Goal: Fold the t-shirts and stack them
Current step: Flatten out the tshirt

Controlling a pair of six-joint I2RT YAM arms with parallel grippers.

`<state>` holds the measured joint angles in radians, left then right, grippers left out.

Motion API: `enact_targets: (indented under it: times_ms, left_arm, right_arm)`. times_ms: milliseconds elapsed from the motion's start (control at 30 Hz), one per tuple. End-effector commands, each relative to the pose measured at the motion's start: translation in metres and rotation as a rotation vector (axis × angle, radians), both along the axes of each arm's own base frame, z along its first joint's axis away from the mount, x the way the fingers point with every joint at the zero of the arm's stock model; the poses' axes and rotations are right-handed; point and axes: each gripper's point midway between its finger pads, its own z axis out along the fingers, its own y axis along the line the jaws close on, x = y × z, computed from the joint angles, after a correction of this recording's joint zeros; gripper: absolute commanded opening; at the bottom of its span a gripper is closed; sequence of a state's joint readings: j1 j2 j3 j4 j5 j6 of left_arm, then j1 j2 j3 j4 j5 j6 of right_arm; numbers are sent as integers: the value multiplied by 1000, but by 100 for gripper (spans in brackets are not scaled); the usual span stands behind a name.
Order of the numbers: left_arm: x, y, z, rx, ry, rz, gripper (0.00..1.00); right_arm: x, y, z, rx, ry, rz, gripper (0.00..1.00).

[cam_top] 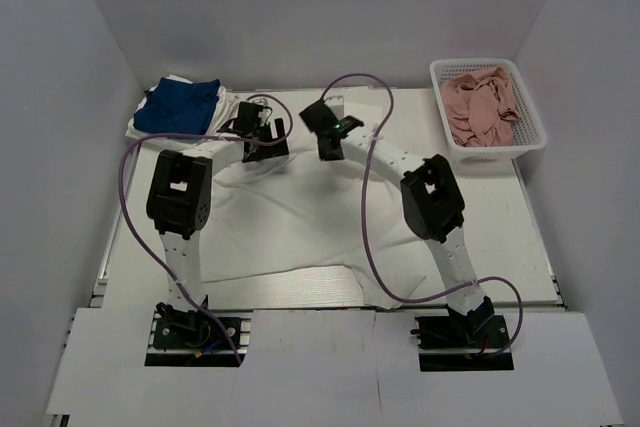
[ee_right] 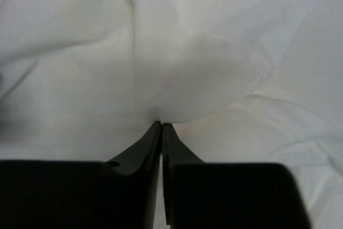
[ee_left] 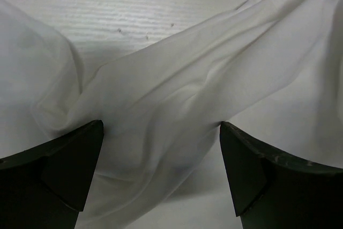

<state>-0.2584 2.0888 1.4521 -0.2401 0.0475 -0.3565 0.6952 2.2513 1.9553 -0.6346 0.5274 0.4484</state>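
Cloth of the large white t-shirt [cam_top: 290,232] lies rumpled across the middle of the tabletop [cam_top: 500,237], long axis running left to right, far edge bunched at both end effectors; which end is the collar cannot be told. The right end effector [ee_right: 161,127] is closed on a pinched peak of it, while the left end effector [ee_left: 161,148] stands wide open over a fold, gripping nothing. A folded royal-blue t-shirt [cam_top: 180,107] rests on a second white t-shirt [cam_top: 232,110] at the far left corner, a white basket [cam_top: 535,137] of pinkish cloth [cam_top: 480,107] sits far right, and white walls [cam_top: 300,7] enclose everything.
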Motion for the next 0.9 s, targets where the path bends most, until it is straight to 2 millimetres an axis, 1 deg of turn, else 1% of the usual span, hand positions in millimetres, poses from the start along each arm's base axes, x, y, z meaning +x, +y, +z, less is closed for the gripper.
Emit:
enact_targets:
  times_ms: [0,33,67,100,133,167,200,233,267,300,333,367,400,433,467,500,533,567,600,633,667,700,767,800,833,867]
  left_arm:
    - [-32,20,3,45,64,79,100]
    - [-37,23,5,50,68,94,100]
    - [-45,27,-2,59,90,109,100]
    - [-51,29,-5,62,100,109,100]
    - [-51,28,-7,59,91,109,100]
    - [-56,30,-9,60,94,109,100]
    - [-54,33,-5,51,87,125,100]
    - [-58,34,-9,55,99,125,100]
    - [-56,34,-8,52,90,126,100]
    - [-55,34,-4,49,81,126,100]
    - [-55,34,-6,48,78,126,100]
    - [-56,32,-6,42,80,120,100]
    - [-56,32,-6,42,80,120,100]
    - [-57,31,-10,38,91,114,100]
    - [-57,31,-10,38,91,114,100]
    - [-57,31,-10,38,91,114,100]
    - [-57,33,-14,47,98,120,100]
    - [-57,33,-14,47,98,120,100]
    - [-57,33,-14,47,98,120,100]
    - [-57,33,-14,47,98,120,100]
    - [-60,33,-15,50,108,120,100]
    - [-58,39,-15,57,106,134,100]
    - [-59,44,-16,80,109,152,100]
    - [-59,44,-16,86,108,145,100]
    - [-59,46,-16,93,105,150,100]
    - [-59,46,-16,93,105,150,100]
  right_arm:
    - [-32,-7,-31,-42,49,-118,14]
    - [-35,8,-28,5,31,-91,17]
    - [-53,4,-51,-1,90,-77,20]
    - [-60,13,-49,29,92,-55,22]
    - [-60,37,-50,129,95,1,33]
    - [-68,34,-56,127,117,14,38]
    - [-67,42,-49,163,98,31,42]
    - [-68,42,-42,170,84,34,49]
    - [-67,39,-32,155,56,51,54]
    - [-67,42,-24,159,29,70,57]
    - [-68,36,-17,156,-2,72,59]
    - [-63,36,5,163,-60,123,62]
    - [-70,34,2,167,-50,155,62]
    - [-68,34,10,178,-72,201,62]
    - [-70,32,37,193,-142,262,62]
    - [-72,25,36,165,-160,293,63]
    - [-69,23,54,173,-213,320,63]
    - [-73,21,62,168,-223,369,65]
    - [-75,9,53,92,-222,416,65]
    - [-67,-3,58,69,-234,423,65]
    - [-64,-10,54,35,-228,431,66]
    - [-54,-21,54,-23,-230,459,66]
    - [-45,-32,49,-48,-182,524,66]
    - [-39,-41,37,-87,-135,580,65]
    - [-39,-33,36,-51,-119,647,65]
    - [-34,-47,29,-75,-85,668,65]
